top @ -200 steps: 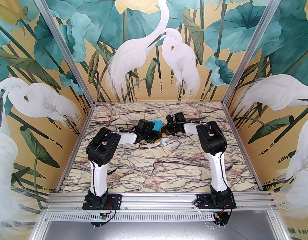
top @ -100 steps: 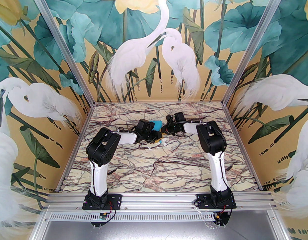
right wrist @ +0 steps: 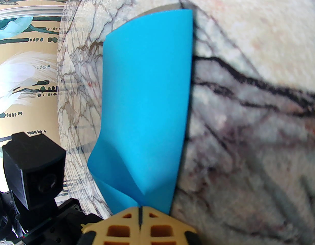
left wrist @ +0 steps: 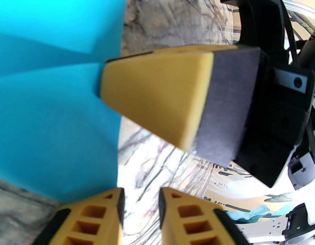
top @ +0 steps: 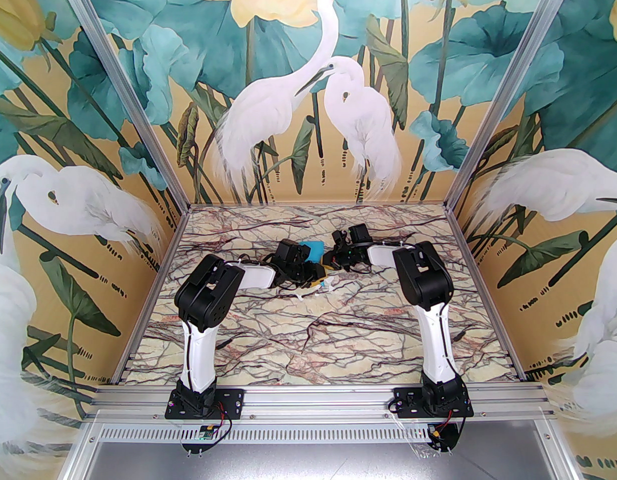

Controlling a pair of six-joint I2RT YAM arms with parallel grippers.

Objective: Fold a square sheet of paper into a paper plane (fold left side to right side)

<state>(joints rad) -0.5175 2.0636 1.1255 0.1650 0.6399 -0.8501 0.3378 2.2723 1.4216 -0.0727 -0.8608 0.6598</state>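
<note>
On one edge of the thin, bright cyan-blue paper sheet (right wrist: 147, 98) the right jaws sit clamped. Beside it, the left jaws stand apart, empty.

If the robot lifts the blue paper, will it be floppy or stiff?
Probably floppy: the blue paper curls and buckles near where the right tool pinches it. Likely very light, since it looks thin. It may crease easily; a dent shows by the pinch.
</note>
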